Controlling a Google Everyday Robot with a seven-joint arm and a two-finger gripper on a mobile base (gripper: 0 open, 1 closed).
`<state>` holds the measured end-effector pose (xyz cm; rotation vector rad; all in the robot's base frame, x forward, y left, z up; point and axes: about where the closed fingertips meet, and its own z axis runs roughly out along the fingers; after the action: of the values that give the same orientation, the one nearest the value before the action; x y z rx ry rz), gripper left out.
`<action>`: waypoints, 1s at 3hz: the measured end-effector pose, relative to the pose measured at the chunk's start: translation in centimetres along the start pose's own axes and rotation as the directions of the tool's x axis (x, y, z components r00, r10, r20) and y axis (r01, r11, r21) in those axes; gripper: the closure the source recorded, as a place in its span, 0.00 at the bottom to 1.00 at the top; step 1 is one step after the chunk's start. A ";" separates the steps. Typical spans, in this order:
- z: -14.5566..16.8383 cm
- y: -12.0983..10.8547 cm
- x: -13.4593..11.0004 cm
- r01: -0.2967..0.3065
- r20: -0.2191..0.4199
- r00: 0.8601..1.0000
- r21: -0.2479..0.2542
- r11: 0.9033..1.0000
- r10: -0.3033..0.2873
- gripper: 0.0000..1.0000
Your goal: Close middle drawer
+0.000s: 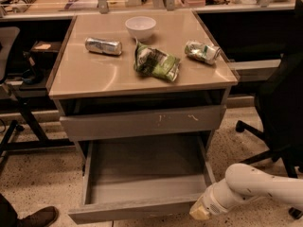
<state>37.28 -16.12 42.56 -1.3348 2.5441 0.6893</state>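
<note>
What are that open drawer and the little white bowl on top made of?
The middle drawer looks like grey wood-grain laminate or painted board, matte, with faint streaks. The white bowl seems glazed ceramic or plastic: smooth, slightly glossy. The gripper sits by the drawer's front right corner, its arm cased in smooth white plastic, apparently.
</note>
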 end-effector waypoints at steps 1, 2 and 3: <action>0.0 0.0 0.0 0.000 0.000 1.000 0.000 1.000 0.000 0.34; 0.0 0.0 0.0 0.000 0.000 1.000 0.000 1.000 0.000 0.11; 0.0 0.0 0.0 0.000 0.000 1.000 0.000 1.000 0.000 0.00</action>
<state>37.28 -16.12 42.56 -1.3349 2.5441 0.6895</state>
